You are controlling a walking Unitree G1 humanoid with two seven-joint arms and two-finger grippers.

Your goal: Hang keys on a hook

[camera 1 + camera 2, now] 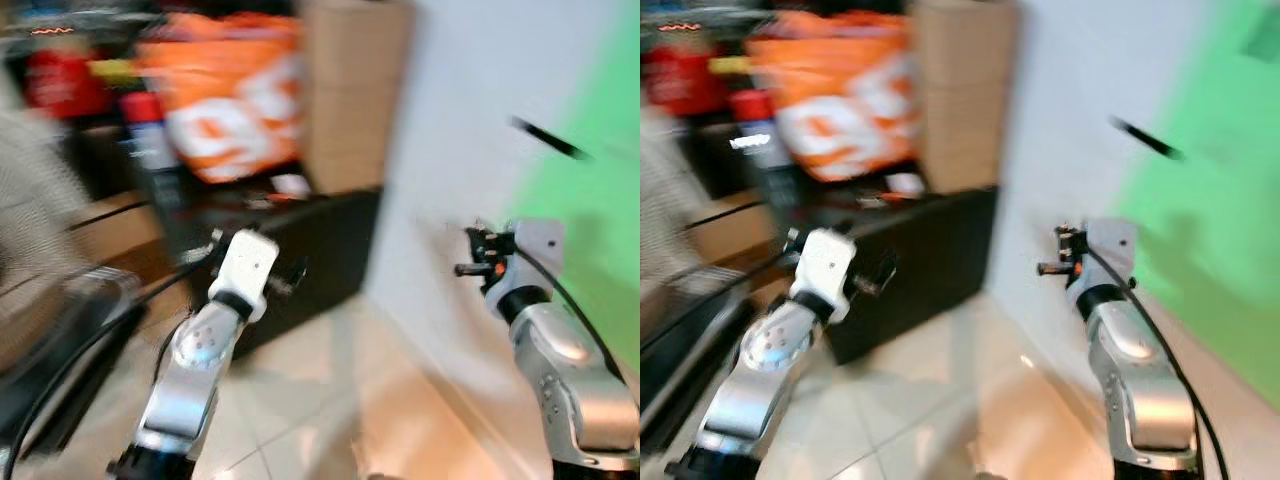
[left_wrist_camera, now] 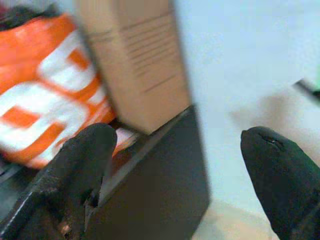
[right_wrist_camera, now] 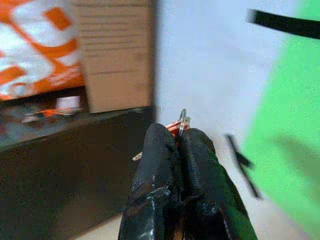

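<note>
Head views blurred. Right tool (image 3: 180, 137) clenched on keys (image 3: 179, 125): a metal ring w/ an orange-red bit is seen poking up between the 2 black fingers (image 3: 156, 150). Tool is held up near the white wall (image 1: 450, 130), well below 1 dark hook-like bar (image 1: 548, 138) at the white/green edge. 1 green panel (image 1: 600, 200) noted to the right. Left tool (image 2: 175, 165) released, its 2 fingers wide apart, raised toward 1 black cabinet (image 1: 320, 250). On cabinet: 1 cardboard box (image 1: 350, 90), 1 orange-white bag (image 1: 225, 95). Tiled floor (image 1: 300, 400) below.
</note>
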